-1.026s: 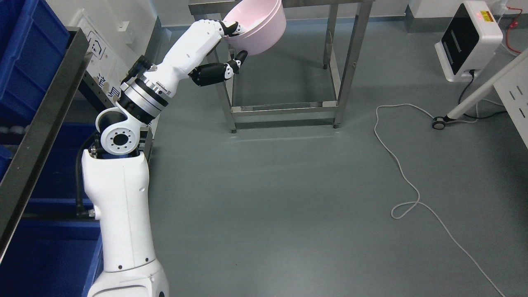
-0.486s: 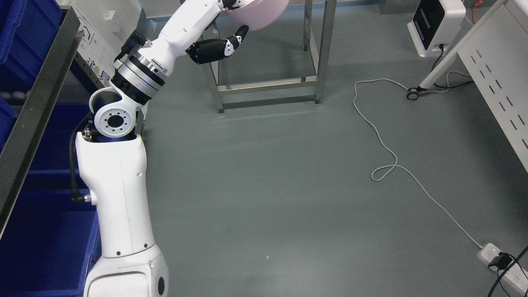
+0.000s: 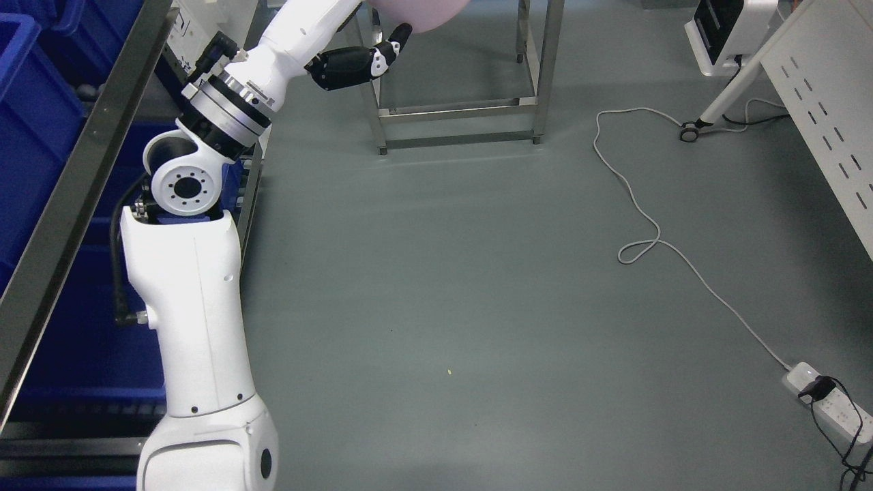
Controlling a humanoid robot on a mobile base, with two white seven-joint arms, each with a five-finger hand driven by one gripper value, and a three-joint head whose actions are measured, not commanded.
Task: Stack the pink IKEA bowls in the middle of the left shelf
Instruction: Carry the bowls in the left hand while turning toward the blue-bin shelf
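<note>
My left arm rises from the bottom left to the top edge. My left hand is shut on a pink bowl, of which only the underside shows at the top edge; the black thumb sits under it and the other fingers are cut off by the frame. The left shelf, a grey metal rack with blue bins, stands along the left edge, beside my arm.
A steel table frame stands on the floor below and behind the bowl. A grey cable runs across the floor to a power strip at lower right. A white perforated panel and a white device are at right.
The camera has moved, shifting the whole picture; more of the shelf shows at left. The bowl, still in my left hand, now sits higher in the picture, mostly cut off by the top edge.
</note>
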